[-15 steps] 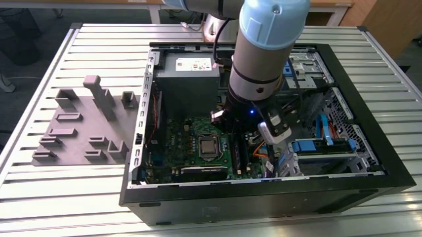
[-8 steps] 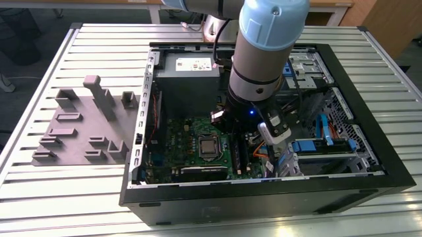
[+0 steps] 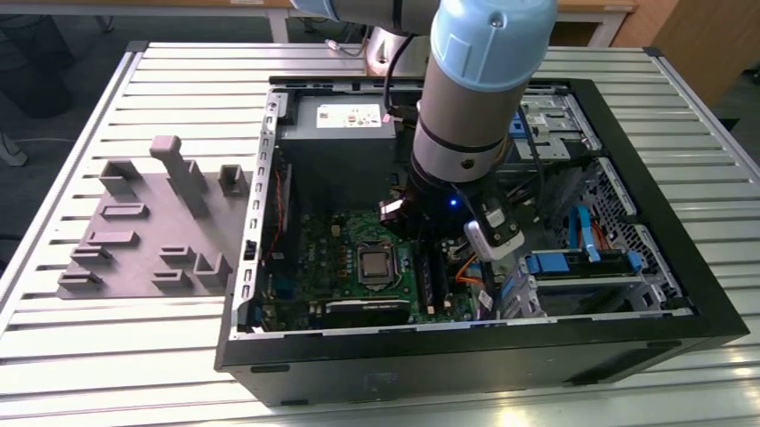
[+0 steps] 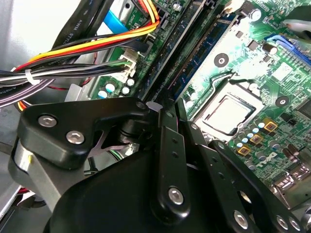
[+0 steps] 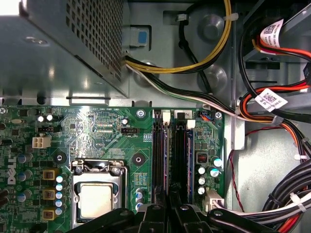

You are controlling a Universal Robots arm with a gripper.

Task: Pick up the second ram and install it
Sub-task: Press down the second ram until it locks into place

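In the first wrist view the second ram appears edge-on as a thin green line along the black memory slot nearest the processor socket. It runs straight out from between my gripper, whose black fingers are shut on it. The second wrist view has the gripper tip down partway along the long slots, with a white slot latch away at their far end. In the exterior view the gripper is low inside the open computer case, just on the exterior view's right of the processor.
Another blue-green memory stick sits in a slot two rows away. The silver power supply and bundled cables crowd the area. The grey fixture tray lies outside the case on the exterior view's left.
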